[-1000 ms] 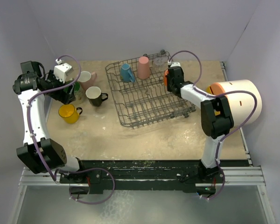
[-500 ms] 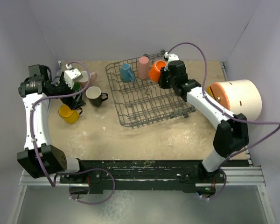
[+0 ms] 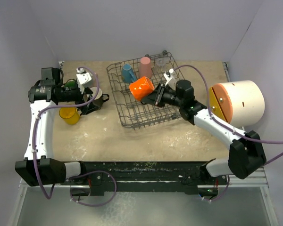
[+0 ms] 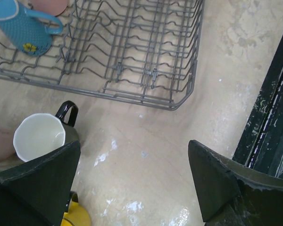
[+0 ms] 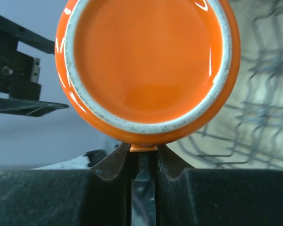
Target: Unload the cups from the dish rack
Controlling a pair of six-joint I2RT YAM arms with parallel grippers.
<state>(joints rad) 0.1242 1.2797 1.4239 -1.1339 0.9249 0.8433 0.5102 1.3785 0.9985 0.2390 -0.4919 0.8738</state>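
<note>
From above, the orange mug (image 3: 141,88) is hiding most of its handle inside the jaws of the right gripper (image 3: 154,97). The clear glass (image 3: 161,61) at the far end of the dish rack (image 3: 155,121) is showing too faintly to trace. The left arm is covering part of the yellow mug (image 3: 68,115).

In the left wrist view, the picture's edge is cutting off the blue mug (image 4: 20,26). A finger (image 4: 42,183) of the left gripper (image 4: 134,150) is blocking the lower part of the black mug (image 4: 40,136).

In the right wrist view, the rack's wires are blurring behind the orange mug, whose top is running out of frame.
</note>
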